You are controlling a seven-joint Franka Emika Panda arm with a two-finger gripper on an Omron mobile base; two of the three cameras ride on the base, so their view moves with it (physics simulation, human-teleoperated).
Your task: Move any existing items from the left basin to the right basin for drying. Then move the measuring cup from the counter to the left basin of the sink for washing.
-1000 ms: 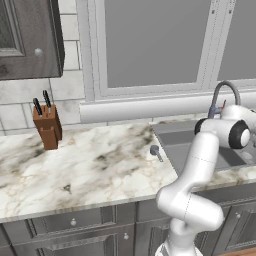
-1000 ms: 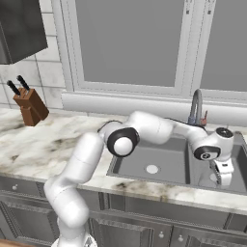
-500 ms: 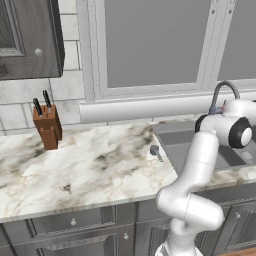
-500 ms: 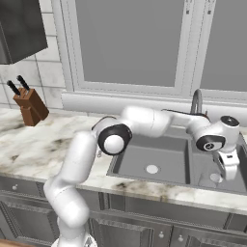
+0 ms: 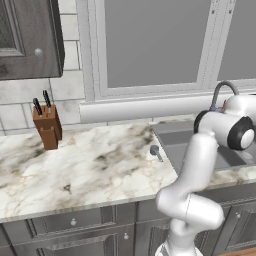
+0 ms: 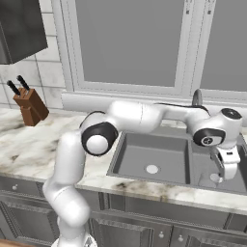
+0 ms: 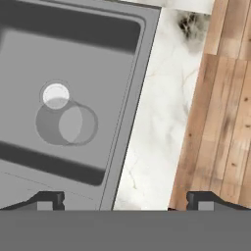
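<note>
A pale see-through round item [image 7: 66,122] lies on the floor of the right basin [image 7: 98,59], overlapping the pale drain [image 7: 55,94]. My gripper [image 7: 125,198] hangs above that basin, open wide, with nothing between its fingers. From the right base view the gripper [image 6: 226,168] points down over the right basin [image 6: 202,166], at the far right of the sink. The left basin [image 6: 137,159] holds nothing but its drain. The measuring cup [image 5: 156,151], tiny and grey with a thin handle, rests on the counter [image 5: 100,165] just left of the sink [image 5: 180,137].
A wooden knife block [image 5: 47,127] stands at the counter's back left. The arched faucet [image 6: 197,98] rises behind the sink, close to my forearm. In the hand view, a strip of counter [image 7: 157,122] and wooden floor [image 7: 220,122] lie beyond the basin's rim.
The hand has lifted slightly over the right basin and the elbow has swung. The jaws stay wide apart. The see-through item lies free in the basin.
</note>
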